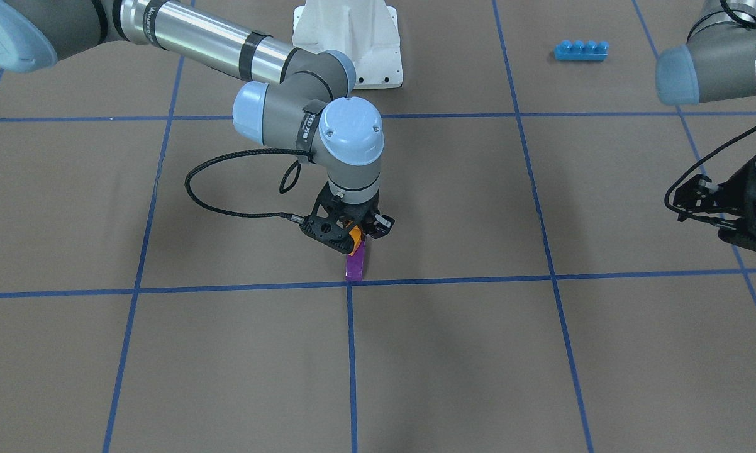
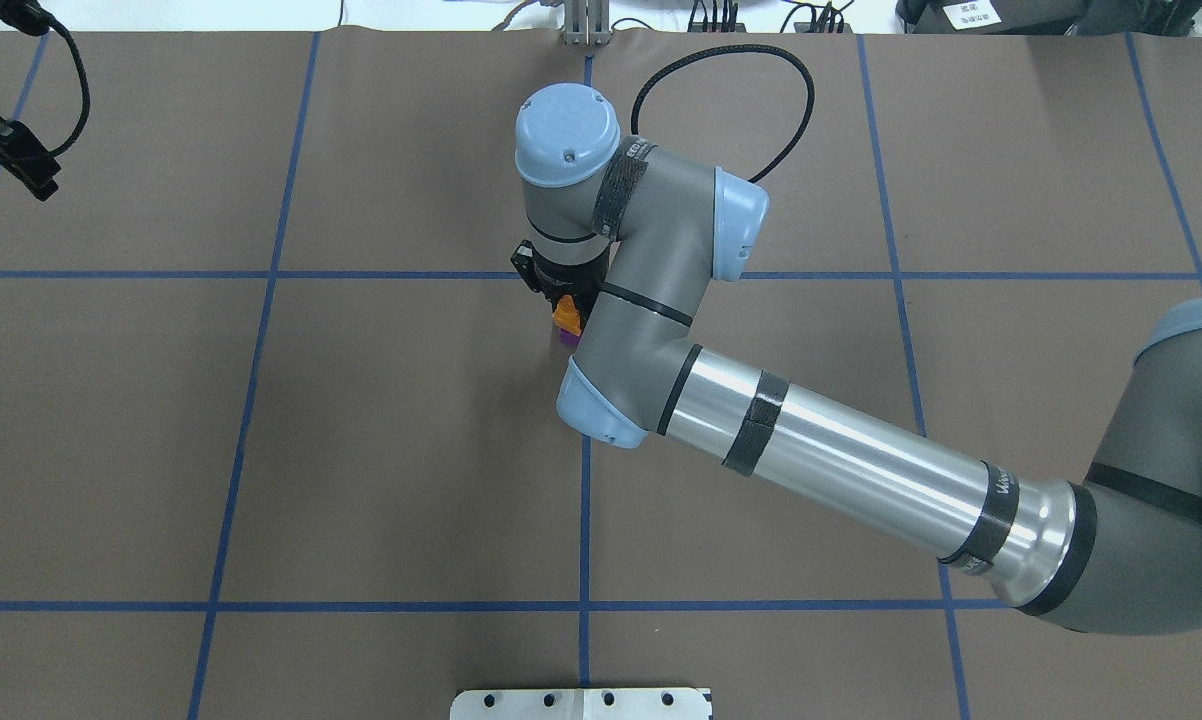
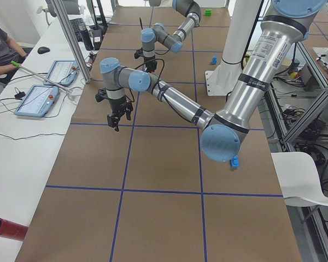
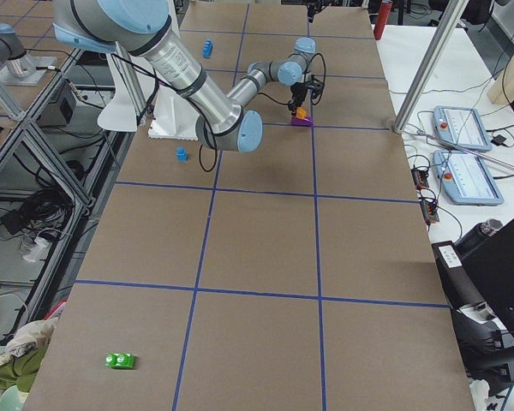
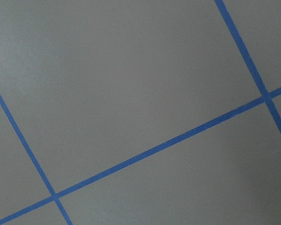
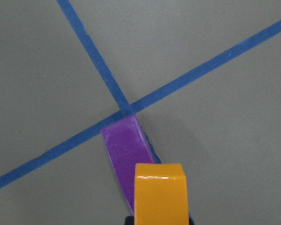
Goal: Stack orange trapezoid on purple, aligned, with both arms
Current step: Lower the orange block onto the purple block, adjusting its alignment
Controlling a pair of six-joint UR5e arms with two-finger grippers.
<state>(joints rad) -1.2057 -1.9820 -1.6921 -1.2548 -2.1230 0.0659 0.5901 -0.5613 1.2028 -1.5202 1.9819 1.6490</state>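
My right gripper (image 1: 357, 238) is shut on the orange trapezoid (image 1: 355, 237) and holds it just above the purple block (image 1: 356, 263), which lies on the brown table at a blue tape crossing. In the right wrist view the orange trapezoid (image 6: 160, 194) covers the near end of the purple block (image 6: 126, 147); I cannot tell whether they touch. From overhead the orange trapezoid (image 2: 565, 313) and a sliver of the purple block (image 2: 567, 338) show beside the wrist. My left gripper (image 1: 699, 201) hovers far off at the table's side, open and empty.
A long blue four-stud brick (image 1: 581, 50) lies at the back near the white base pedestal (image 1: 353, 38). A small blue block (image 4: 182, 154) sits beside the pedestal. A green block (image 4: 119, 360) lies at the table's far end.
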